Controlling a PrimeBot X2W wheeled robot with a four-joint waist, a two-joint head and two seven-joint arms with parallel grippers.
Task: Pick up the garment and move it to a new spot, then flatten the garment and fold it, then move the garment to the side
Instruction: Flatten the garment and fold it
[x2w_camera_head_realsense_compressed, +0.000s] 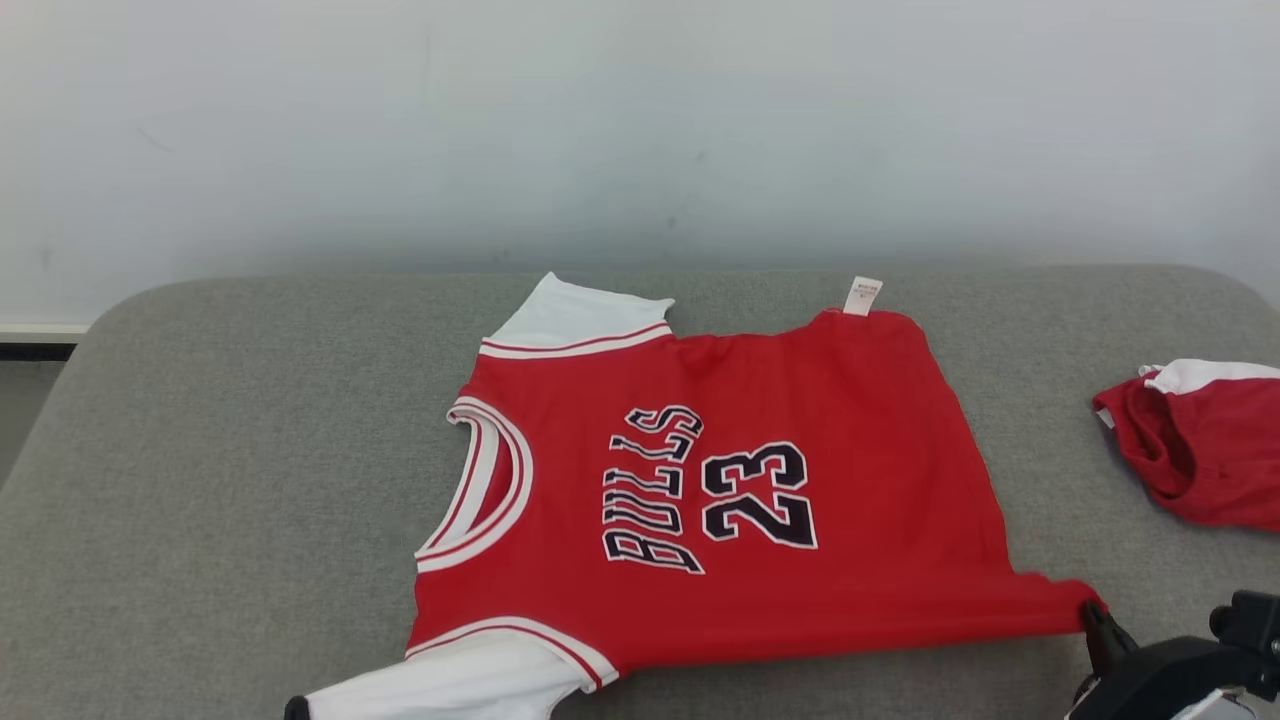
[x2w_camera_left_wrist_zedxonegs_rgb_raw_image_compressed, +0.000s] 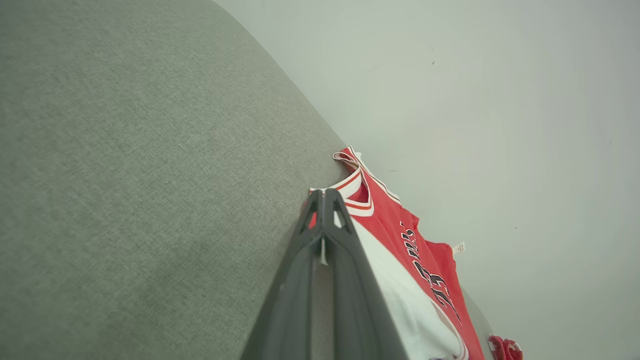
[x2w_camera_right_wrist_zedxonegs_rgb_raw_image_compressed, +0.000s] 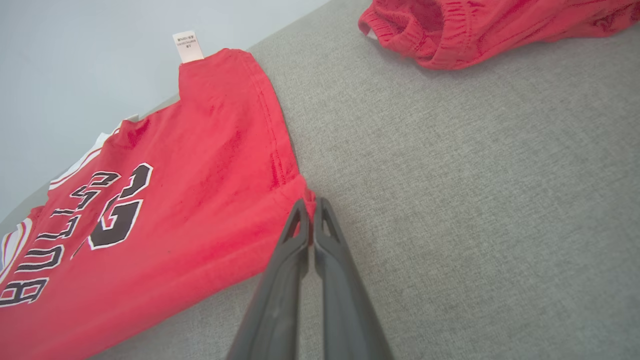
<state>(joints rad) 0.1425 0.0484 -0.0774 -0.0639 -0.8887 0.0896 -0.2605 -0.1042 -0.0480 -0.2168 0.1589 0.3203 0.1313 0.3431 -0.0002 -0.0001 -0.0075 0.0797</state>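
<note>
The red basketball jersey with white sleeves (x2w_camera_head_realsense_compressed: 760, 500) lies spread flat on the grey fabric worktop (x2w_camera_head_realsense_compressed: 200, 450), its near sleeve tip pinched in the left jaws, its near hem corner in the right jaws.

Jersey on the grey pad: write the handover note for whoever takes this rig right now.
Left gripper: shut on the near white sleeve of the jersey.
Right gripper: shut on the jersey's near hem corner.
Jersey: spread front-up on the grey pad, collar to the robot's left, hem to its right, near edge stretched between the grippers.
Second red garment: bunched at the pad's right edge, apart from the jersey.
Done: placed and nearly flat.
Left: fold, then move aside.
</note>
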